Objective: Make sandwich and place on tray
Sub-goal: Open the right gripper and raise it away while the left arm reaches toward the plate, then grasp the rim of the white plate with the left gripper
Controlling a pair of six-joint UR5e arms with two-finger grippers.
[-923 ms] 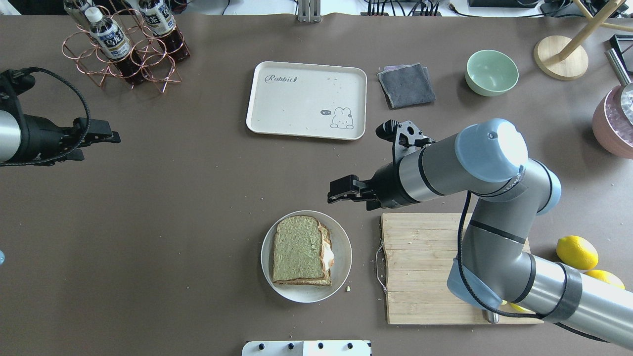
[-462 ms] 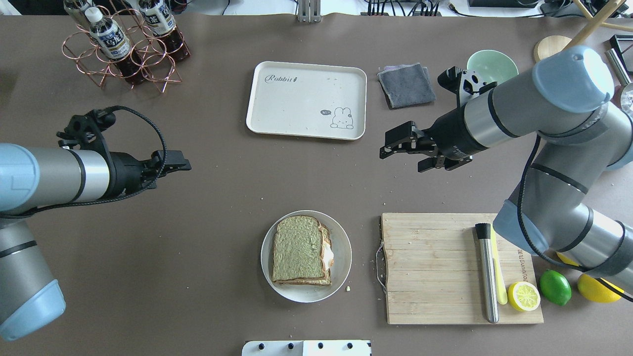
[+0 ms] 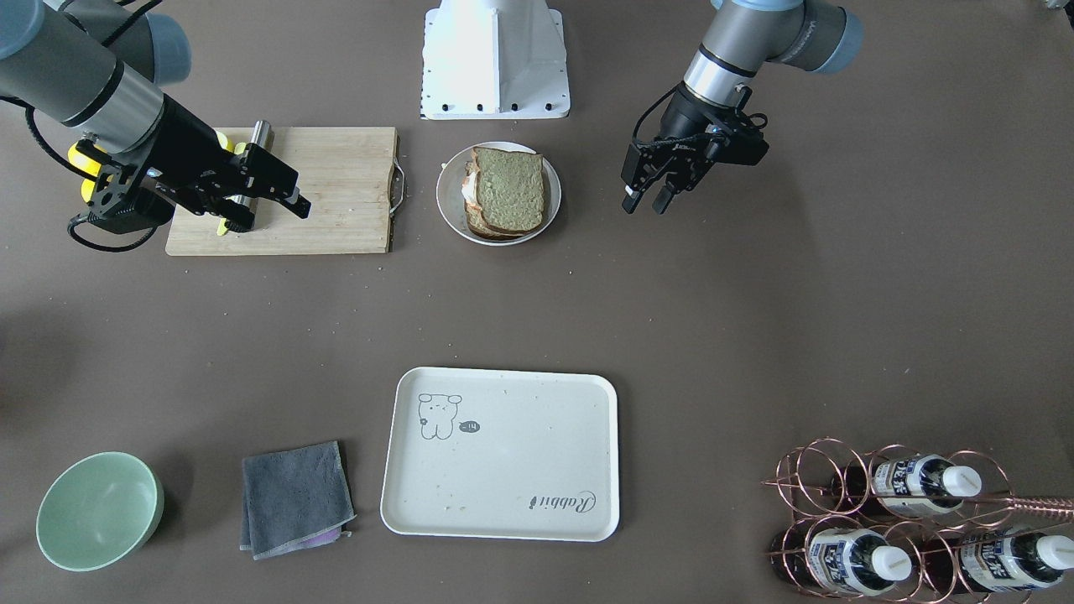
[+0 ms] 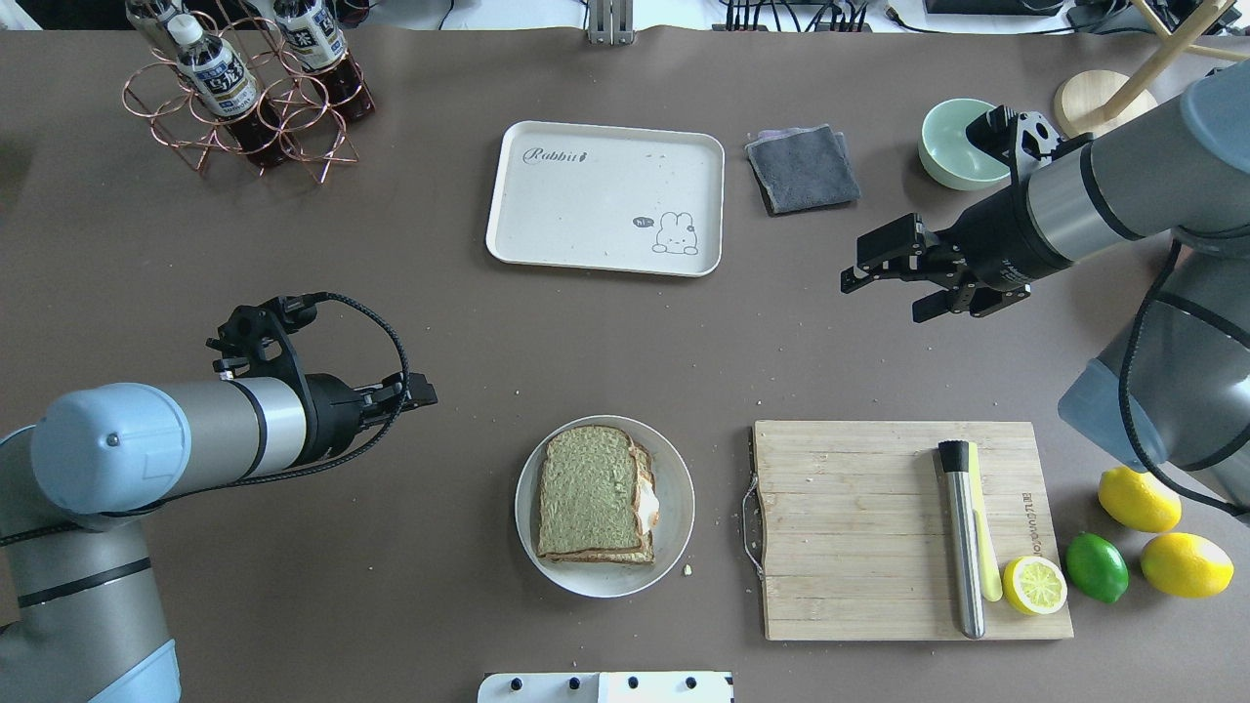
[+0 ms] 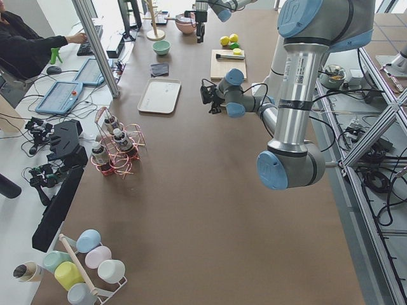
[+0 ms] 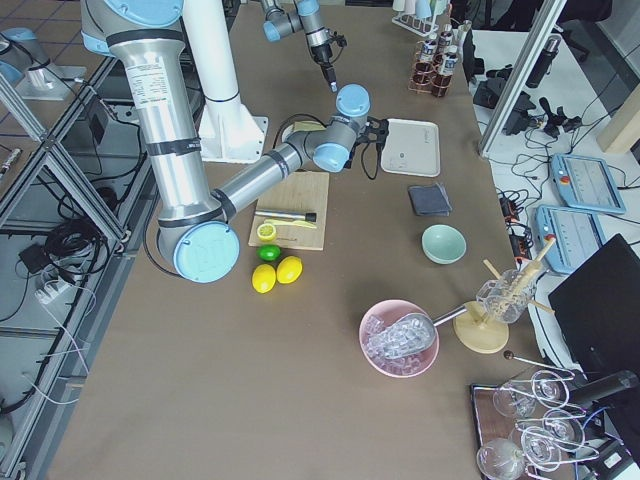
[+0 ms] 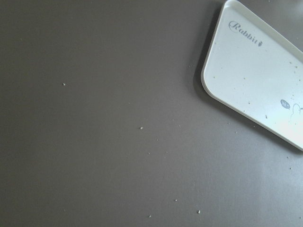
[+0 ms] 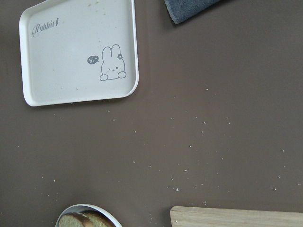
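The sandwich (image 4: 591, 493), green bread with white egg showing at its right edge, lies on a round white plate (image 4: 676, 488) near the table's front. It also shows in the front view (image 3: 510, 189). The cream tray (image 4: 586, 205) with the "Rabbit" script lies empty at the far middle. It also shows in the front view (image 3: 520, 453) and both wrist views (image 7: 255, 80) (image 8: 71, 56). My left gripper (image 4: 425, 393) (image 3: 644, 200) is open and empty, left of the plate. My right gripper (image 4: 882, 300) (image 3: 268, 214) is open and empty, above the table right of the tray.
A wooden cutting board (image 4: 850, 527) right of the plate holds a steel tool (image 4: 962, 537) and a lemon half (image 4: 1035, 584). A lime (image 4: 1096, 566) and lemons (image 4: 1138, 498) lie beside it. A grey cloth (image 4: 803, 168), green bowl (image 4: 947, 156) and bottle rack (image 4: 244, 88) stand at the back.
My left arm has swung in to the right, toward the plate. My right arm has pulled back up and to the right, away from the plate, uncovering the cutting board.
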